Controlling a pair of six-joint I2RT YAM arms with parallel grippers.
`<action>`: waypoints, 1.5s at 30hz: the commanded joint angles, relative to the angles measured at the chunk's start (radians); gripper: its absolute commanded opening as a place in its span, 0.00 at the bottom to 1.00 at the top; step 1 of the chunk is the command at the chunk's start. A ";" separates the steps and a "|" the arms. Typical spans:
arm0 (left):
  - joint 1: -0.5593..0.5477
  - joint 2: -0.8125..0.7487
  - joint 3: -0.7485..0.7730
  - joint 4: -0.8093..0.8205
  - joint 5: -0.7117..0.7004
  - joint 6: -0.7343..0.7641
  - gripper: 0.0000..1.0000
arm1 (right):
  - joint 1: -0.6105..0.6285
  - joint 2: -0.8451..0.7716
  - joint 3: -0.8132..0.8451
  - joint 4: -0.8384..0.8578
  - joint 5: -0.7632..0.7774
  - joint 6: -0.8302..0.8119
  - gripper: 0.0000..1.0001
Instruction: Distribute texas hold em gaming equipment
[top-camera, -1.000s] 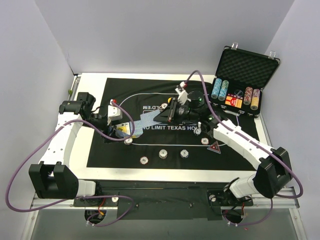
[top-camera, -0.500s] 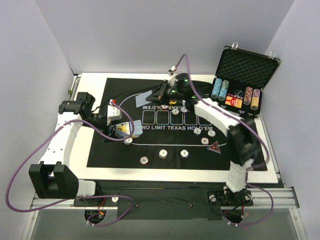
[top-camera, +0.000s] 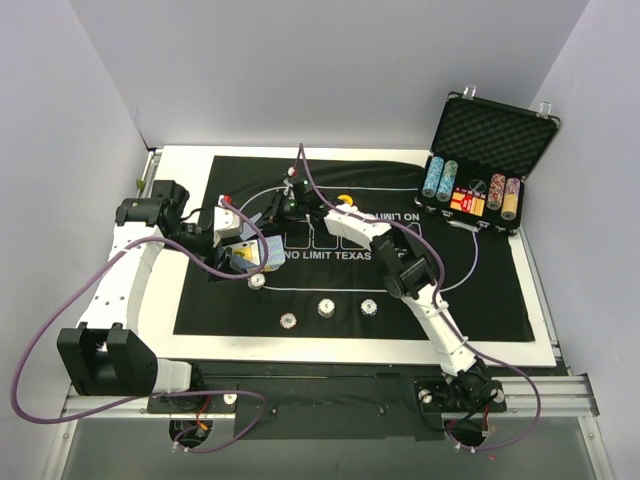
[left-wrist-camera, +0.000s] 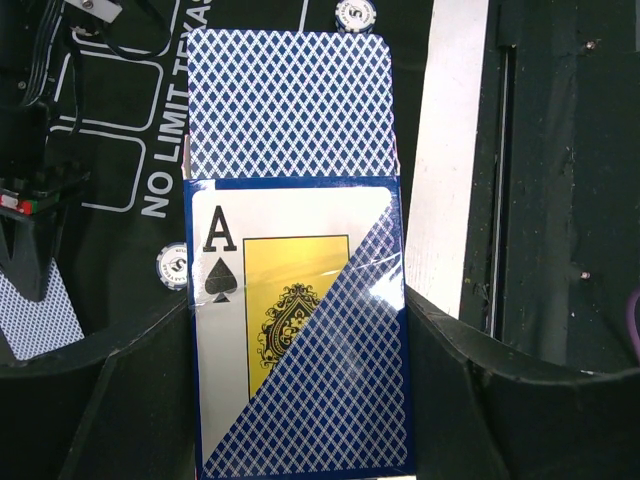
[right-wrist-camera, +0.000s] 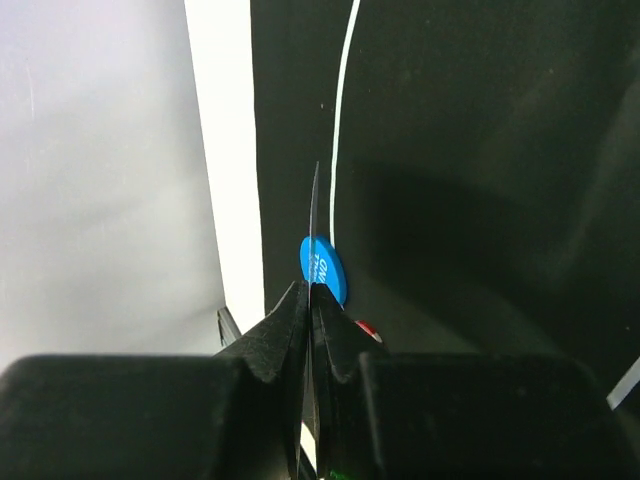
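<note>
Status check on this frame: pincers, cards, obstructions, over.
Left pincer shut on blue-and-yellow ace-of-spades card box. Right pincer shut on thin playing card, edge-on. Small blue round disc lies just beyond it.

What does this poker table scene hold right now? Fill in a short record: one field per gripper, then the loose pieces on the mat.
Left gripper: shut on card pack, blue-backed cards sticking out of it
Right gripper: shut on single card, seen edge-on
Blue disc: on mat, just past the held card
Yellow disc: on mat, beside right arm
Poker chips: four in view along mat's near side
Case: open, far right, chip columns inside
</note>
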 joint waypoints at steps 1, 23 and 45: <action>0.002 -0.002 0.050 -0.120 0.057 0.011 0.00 | 0.002 0.002 0.093 -0.037 0.053 -0.022 0.00; 0.003 -0.028 0.019 -0.125 0.054 0.006 0.00 | -0.046 -0.253 -0.132 -0.200 0.124 -0.167 0.86; 0.003 -0.037 -0.009 -0.137 0.049 0.029 0.00 | -0.023 -1.017 -0.806 0.009 0.015 -0.104 0.92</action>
